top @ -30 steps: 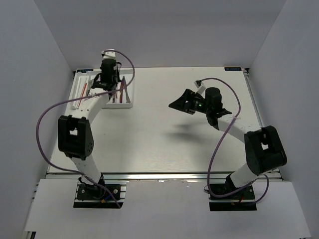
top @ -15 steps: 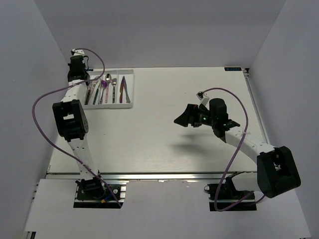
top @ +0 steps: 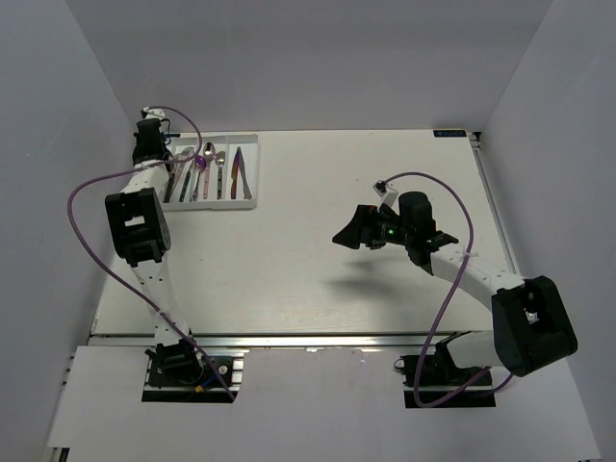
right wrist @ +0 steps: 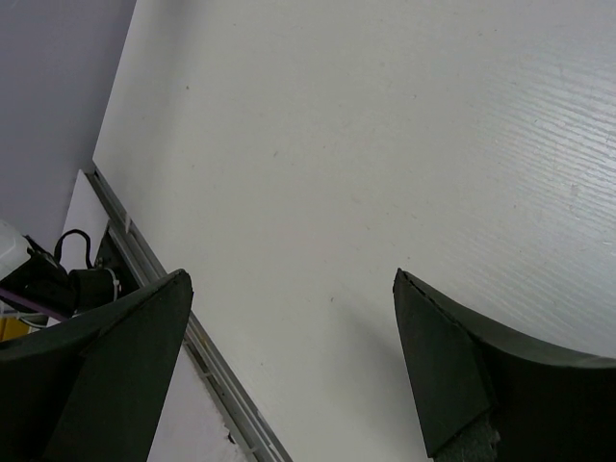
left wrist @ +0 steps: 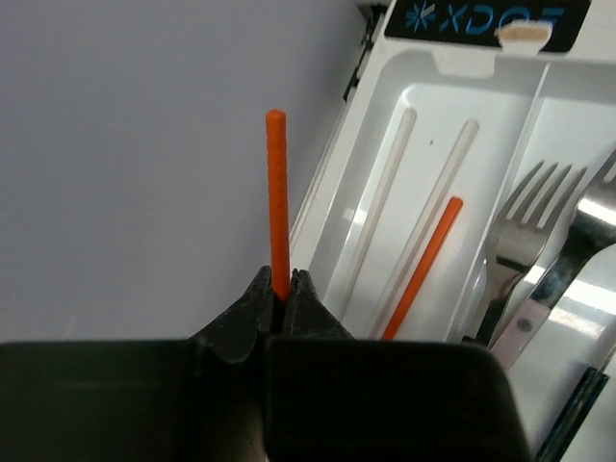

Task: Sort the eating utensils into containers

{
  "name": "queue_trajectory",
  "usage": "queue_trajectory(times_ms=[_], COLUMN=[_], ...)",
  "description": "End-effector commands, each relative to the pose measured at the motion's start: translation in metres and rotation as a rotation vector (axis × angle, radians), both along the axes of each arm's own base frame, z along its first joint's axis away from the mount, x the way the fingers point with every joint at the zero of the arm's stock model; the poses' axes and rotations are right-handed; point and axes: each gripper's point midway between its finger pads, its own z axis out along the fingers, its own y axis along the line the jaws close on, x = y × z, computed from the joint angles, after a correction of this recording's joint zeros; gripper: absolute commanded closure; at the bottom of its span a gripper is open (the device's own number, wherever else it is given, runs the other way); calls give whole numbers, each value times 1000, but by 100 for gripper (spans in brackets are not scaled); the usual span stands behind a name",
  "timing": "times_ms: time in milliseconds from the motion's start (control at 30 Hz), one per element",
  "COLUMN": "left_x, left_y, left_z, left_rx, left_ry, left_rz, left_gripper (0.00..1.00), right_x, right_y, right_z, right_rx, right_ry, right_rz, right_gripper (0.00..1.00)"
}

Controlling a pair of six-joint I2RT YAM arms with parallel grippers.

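White table (top: pixel 337 279) — left end effector (left wrist: pixel 281 287) pinches orange chopstick (left wrist: pixel 277 192).

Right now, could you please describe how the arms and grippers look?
The left arm and right arm have white tubular links, chunky black joint housings and a looping purple cable each. The left gripper has matte black fingers tapering to narrow tips; the right gripper has broad black wedges.

The cutlery tray (left wrist: pixel 423 96) is glossy white plastic with soft highlights. The forks (left wrist: pixel 520 231) lying in it are polished, mirror-bright metal. The upright orange chopstick (left wrist: pixel 277 192) in the left pincer (left wrist: pixel 280 289) looks matt and finely ribbed. The pincer's fingers (left wrist: pixel 236 332) are dull black plastic. The bench (right wrist: pixel 385 144) is matt white with a fine linear grain.
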Motion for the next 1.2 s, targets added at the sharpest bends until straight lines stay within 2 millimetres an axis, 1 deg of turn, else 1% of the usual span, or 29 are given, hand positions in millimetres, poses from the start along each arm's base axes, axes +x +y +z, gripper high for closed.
queue_trajectory(times_ms=[0, 67, 133, 200, 233, 300, 333, 400, 433, 500, 533, 567, 633, 667, 700, 733, 767, 800, 833, 867, 900, 933, 967, 1000, 1033, 1067, 1100, 1133, 1167], left_x=[-3, -3, -5, -2, -2, -2, -3, -5, -8, -12, -15, -22, -31, -42, -49, -62, -76, -85, -101, -111, -137, -151, -182, -191, -208, -220, -230, -248, -255], left_y=[4, 6, 10, 11, 12, 11, 10, 7, 4, -1, -3, -11, -18, -21, -24, -27, -30, -36, -43, -50, -58, -65, -71, -73, -78, -82, -90, -102, -112], left_z=[-2, -8, -12, -5, -2, 3, 11, 21, 34, 52, 64, 84, 107, 132, 143, 138, 157, 159, 149, 151, 149, 147, 142, 165, 138, 136, 133, 129, 126], left_rx=[-7, -12, -24, -23, -27, -37, -40, -56, -62, -88, -97, -115, -155, -195, -223, -273, -307, -376, -415, -464, -491, -507, -514, -513, -520, -531, -544, -567, -587], left_ry=[-5, 2, 0, -37, -45, -59, -74, -99, -121, -169, -199, -241, -305, -371, -392, -357, -388, -404, -351, -365, -360, -356, -358, -418, -368, -380, -388, -412, -422], left_rz=[1, 4, 21, 27, 27, 33, 30, 25, 16, 17, 12, -16, -17, 11, 30, 69, 94, 122, 137, 147, 152, 141, 152, 139, 145, 142, 125, 88, 54], left_gripper=[94, 91, 79, 68, 58, 47, 39, 35, 34, 31, 30, 26, 22, 20, 19, 11, 2, 2, 2, 2, 2, 2, 2, 2, 2, 2, 2, 2, 2], right_x=[4, 3, 4, 4, 4, 4, 5, 5, 6, 8, 9, 14, 16, 20, 20, 21, 28, 33, 34, 39, 44, 42, 50, 46, 49, 43, 40, 38, 29], right_y=[4, 3, 2, 1, 1, 1, 1, 0, 0, -4, -5, -8, -13, -15, -18, -21, -30, -34, -43, -58, -64, -74, -88, -96, -101, -113, -117, -122, -131], right_z=[5, 3, 6, 6, 7, 7, 7, 5, 6, 5, 4, 6, 4, 8, 8, 11, 18, 26, 28, 33, 49, 50, 72, 69, 86, 94, 102, 114, 123], right_rx=[-1, -12, -17, -22, -22, -27, -28, -36, -39, -56, -68, -85, -113, -122, -142, -157, -184, -204, -247, -304, -322, -369, -409, -445, -449, -483, -489, -482, -494], right_ry=[-51, -52, -64, -69, -72, -75, -74, -74, -77, -87, -91, -105, -112, -128, -133, -143, -173, -196, -208, -224, -251, -236, -286, -279, -307, -314, -327, -352, -361], right_rz=[16, 16, 9, 7, 6, 5, 5, 2, 1, -13, -23, -48, -64, -82, -88, -103, -159, -191, -213, -283, -321, -346, -419, -431, -463, -492, -504, -523, -549], right_gripper=[11, 11, 11, 11, 11, 11, 11, 11, 11, 11, 11, 11, 11, 11, 11, 11, 11, 11, 11, 11, 11, 11, 11, 11, 11, 11, 11, 11, 11])
